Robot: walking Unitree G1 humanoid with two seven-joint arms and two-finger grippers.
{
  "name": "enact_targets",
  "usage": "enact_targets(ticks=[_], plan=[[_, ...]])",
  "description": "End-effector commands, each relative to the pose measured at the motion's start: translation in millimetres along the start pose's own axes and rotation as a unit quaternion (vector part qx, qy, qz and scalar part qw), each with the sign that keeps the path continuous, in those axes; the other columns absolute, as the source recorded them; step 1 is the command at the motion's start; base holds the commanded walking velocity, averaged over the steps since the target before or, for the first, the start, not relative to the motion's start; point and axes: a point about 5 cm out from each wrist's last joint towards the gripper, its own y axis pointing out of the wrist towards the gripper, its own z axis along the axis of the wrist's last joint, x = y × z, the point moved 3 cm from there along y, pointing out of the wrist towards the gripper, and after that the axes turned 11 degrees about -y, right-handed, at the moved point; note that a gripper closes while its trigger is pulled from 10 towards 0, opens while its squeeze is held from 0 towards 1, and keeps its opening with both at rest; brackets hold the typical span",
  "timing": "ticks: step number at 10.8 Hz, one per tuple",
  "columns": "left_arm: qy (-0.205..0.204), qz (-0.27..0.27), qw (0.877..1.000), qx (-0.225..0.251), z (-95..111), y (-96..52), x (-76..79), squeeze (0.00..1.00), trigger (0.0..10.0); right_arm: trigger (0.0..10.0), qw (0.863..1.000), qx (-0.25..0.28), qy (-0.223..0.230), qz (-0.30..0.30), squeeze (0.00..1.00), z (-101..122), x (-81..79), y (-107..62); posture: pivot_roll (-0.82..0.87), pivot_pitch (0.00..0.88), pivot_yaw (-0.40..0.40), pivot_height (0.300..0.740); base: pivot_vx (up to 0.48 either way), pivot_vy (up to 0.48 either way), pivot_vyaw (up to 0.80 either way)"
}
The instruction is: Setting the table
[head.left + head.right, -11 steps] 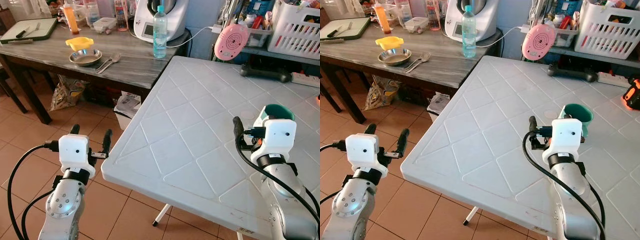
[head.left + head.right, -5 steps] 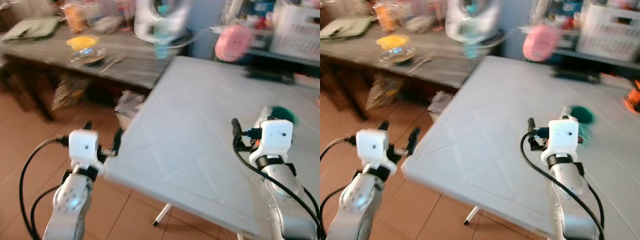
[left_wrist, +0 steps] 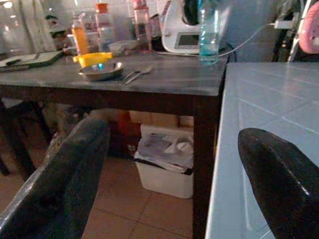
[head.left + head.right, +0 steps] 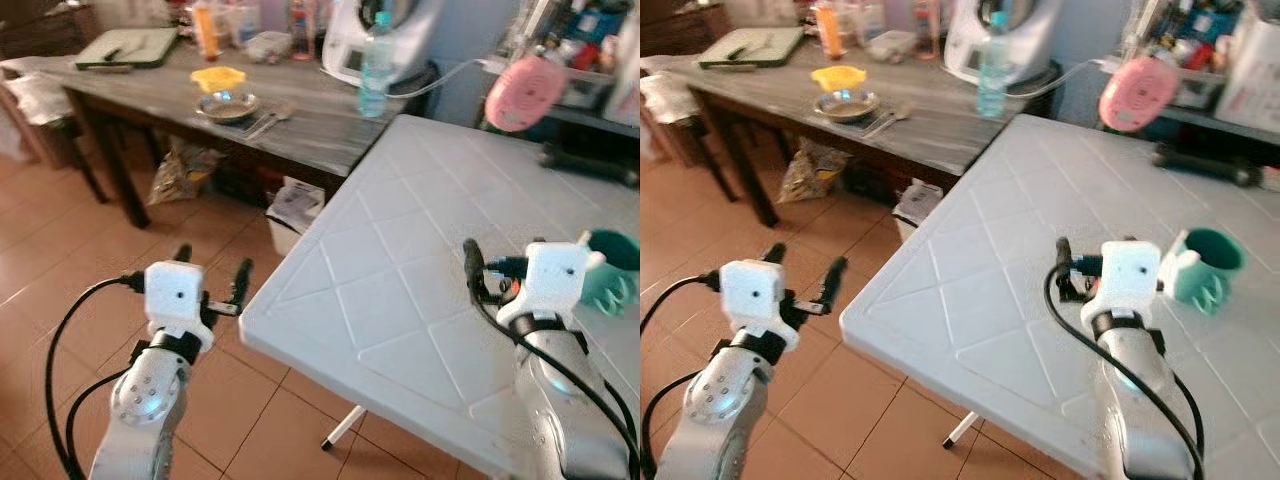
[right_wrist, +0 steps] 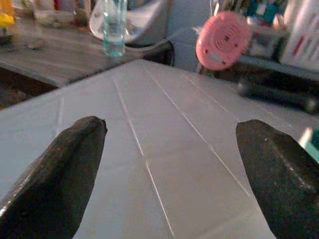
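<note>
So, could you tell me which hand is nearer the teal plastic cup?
Right. The right hand hovers over the white table beside the teal plastic cup; the left hand hangs off the table's left edge.

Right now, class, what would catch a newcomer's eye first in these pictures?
First, the white table, nearly bare, with a teal cup near its right side. The open right hand hovers over it, and the open left hand over the tiled floor. Behind stands a wooden table with a metal bowl.

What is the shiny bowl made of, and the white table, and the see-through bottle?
The shiny bowl looks like polished metal: it mirrors the light. The white table seems matte moulded plastic, with pressed-in diamond lines. The bottle is probably clear plastic, bluish with a blue cap, though it might be glass.
</note>
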Motion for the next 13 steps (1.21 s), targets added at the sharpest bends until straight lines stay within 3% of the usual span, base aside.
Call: enact_targets(ticks=[1,3,6,10,13], plan=[[-0.001,-0.008,1.000,0.002,3.0,2.0,1.6,0.00,10.0,10.0,1.000,-0.003,-0.004,0.005,0.00,0.8,0.4,0.4,0.04,0.030,0.007,0.740,0.000,0.000,0.00],[0.000,-0.020,1.000,0.006,5.1,4.1,5.1,0.00,10.0,10.0,1.000,-0.001,-0.009,0.010,0.00,2.3,1.5,2.1,0.04,0.030,0.005,0.740,0.000,0.000,0.00],[-0.004,-0.022,1.000,0.006,4.9,5.0,7.3,0.00,10.0,10.0,1.000,-0.005,-0.010,0.001,0.00,2.6,4.7,0.3,0.04,0.029,0.004,0.740,0.000,-0.415,0.00],[-0.005,-0.025,1.000,0.005,4.5,6.6,8.0,0.00,10.0,10.0,0.999,-0.022,-0.008,0.026,0.00,-5.5,-2.4,-4.9,0.03,0.028,0.011,0.740,0.000,-0.480,0.00],[-0.011,-0.018,1.000,0.011,5.8,8.2,8.3,0.00,10.0,10.0,0.999,-0.019,-0.003,0.048,0.00,-1.5,-8.9,-0.5,0.04,0.026,0.001,0.740,0.000,-0.099,0.00]])
